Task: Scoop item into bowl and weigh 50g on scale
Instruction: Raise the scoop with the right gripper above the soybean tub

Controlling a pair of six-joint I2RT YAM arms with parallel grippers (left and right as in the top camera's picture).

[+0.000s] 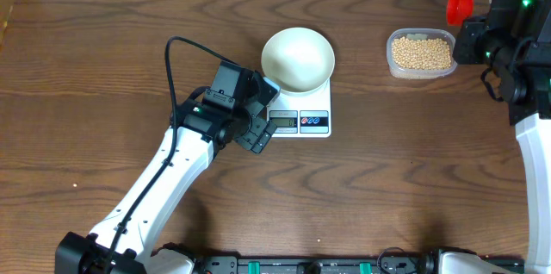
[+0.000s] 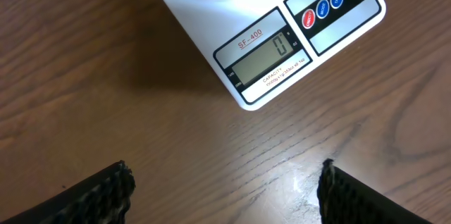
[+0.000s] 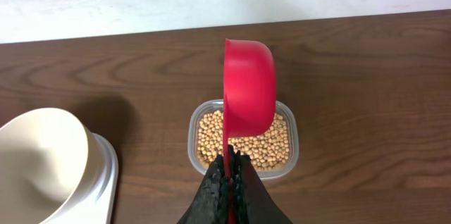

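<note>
Your left gripper (image 2: 225, 185) has its fingers (image 2: 99, 192) spread wide with nothing between them; only the bare wooden table (image 2: 106, 76) lies under the gap. Just ahead of those fingers sits the scale (image 2: 282, 48), with its display (image 2: 264, 58) reading zero and a red button and two blue ones next to it. The bowl (image 1: 297, 57) stands on the scale's platform, and its smooth cream-white inside is bare in the overhead view. Your left arm reaches in from the near left edge, and the gripper is just beside the scale's left end, not touching it. On the other side, your right gripper (image 3: 229, 164) has its fingers pressed together on the thin handle of the red scoop (image 3: 248, 86). The scoop is raised above the table with its cup over the clear tub (image 3: 192, 146). You cannot tell from these views whether the cup holds anything. The beans (image 3: 271, 146) fill the bottom of that tub in a pale-tan layer. The tub rests on the table to the right of the scale, well apart from the bowl.
</note>
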